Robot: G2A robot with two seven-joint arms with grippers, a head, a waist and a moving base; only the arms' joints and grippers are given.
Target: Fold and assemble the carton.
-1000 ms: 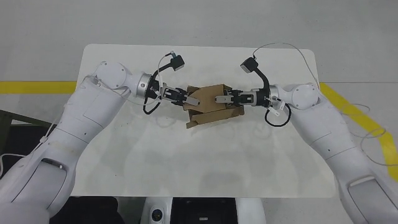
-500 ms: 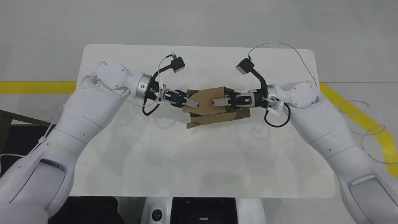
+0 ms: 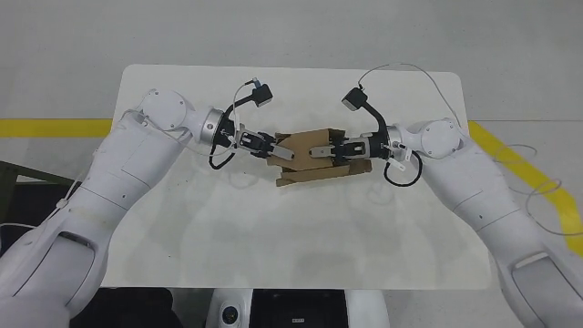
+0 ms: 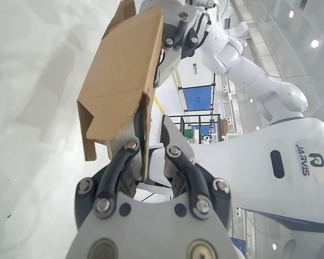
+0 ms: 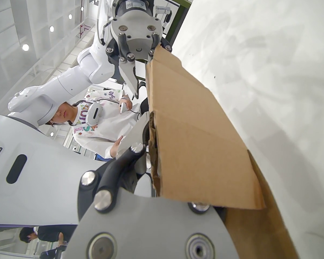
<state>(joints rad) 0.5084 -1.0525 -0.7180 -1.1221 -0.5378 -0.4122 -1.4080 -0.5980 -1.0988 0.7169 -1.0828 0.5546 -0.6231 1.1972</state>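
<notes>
From the top view, the carton [image 3: 305,141] is lying over the middle of the worktop [image 3: 182,237] between the left tool [image 3: 285,153] and the right tool [image 3: 314,150] — a part-flattened sleeve with its flaps hanging loose, so most of the folding is looking undone. In the left wrist view, the left tool is standing open, astride one carton wall. In the right wrist view, nothing is showing inside the carton — whether the right tool is gripping it, I cannot tell.

The carton [image 3: 305,144] is plain brown cardboard, only partly folded: one broad creased panel faces up, and loose flaps stick out at its ends and near side. It lies slightly askew near the middle of the bench [image 3: 182,237], somewhat closer to the far edge.
</notes>
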